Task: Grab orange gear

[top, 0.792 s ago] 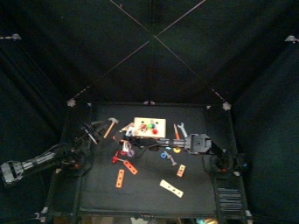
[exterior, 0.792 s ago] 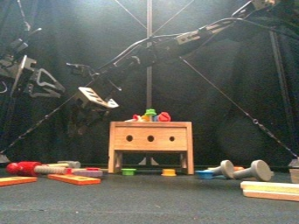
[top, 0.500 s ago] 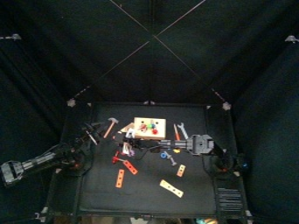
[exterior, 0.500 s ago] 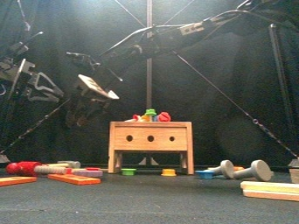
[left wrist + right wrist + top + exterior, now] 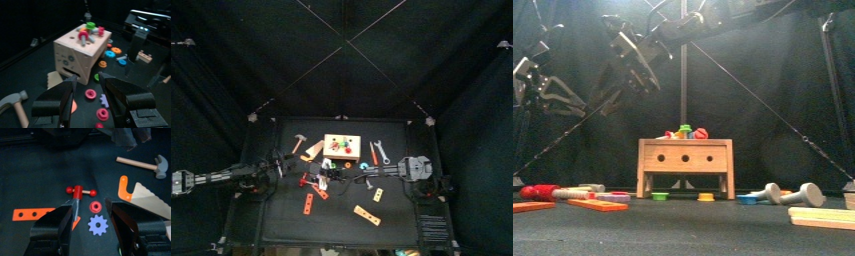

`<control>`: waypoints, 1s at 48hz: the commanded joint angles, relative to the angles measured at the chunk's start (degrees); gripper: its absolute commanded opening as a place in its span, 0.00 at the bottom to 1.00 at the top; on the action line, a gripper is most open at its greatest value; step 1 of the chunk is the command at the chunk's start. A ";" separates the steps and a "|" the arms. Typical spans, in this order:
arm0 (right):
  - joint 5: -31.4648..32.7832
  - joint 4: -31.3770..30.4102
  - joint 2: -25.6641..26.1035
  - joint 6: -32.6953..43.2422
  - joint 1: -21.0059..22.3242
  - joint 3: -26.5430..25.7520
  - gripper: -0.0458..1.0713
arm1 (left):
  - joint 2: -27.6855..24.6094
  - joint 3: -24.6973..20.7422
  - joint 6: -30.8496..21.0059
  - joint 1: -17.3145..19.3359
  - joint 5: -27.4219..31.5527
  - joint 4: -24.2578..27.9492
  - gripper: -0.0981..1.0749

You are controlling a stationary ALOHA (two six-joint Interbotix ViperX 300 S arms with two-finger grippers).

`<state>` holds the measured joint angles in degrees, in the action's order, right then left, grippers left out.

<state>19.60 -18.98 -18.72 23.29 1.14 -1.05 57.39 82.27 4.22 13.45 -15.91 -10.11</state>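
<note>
Item: orange gear point(image 5: 115, 50), ungrasped; both end effectors spread, holding nothing.
Risk: you could have pinched the blue gear point(image 5: 99, 224) or red pieces instead, since small parts crowded the tabletop point(image 5: 398, 215).

Enclosure inspected: black curtains point(image 5: 225, 60) hang on the left, right and far sides. Thin cords point(image 5: 342, 40) cross overhead in an X, running to the pen's corners. The surface point(image 5: 398, 225) is small, black and matte, set in the middle. Light falls from above at the far side, brightening the curtain point(image 5: 684, 70) behind.
</note>
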 commanded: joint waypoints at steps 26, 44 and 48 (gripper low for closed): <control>-3.34 -3.78 15.73 16.61 -3.87 23.99 0.79 | -5.80 -2.29 0.09 -5.63 -0.79 1.23 0.77; -2.64 -6.77 23.47 26.54 -4.04 34.89 0.79 | -7.29 -3.43 0.00 -5.63 -1.14 1.23 0.77; -1.76 -6.94 25.49 29.53 -4.04 37.00 0.79 | -7.29 -3.43 0.00 -5.63 -1.14 1.32 0.77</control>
<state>17.23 -25.66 2.99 50.63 -2.99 34.89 50.36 80.42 4.22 7.91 -16.44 -8.96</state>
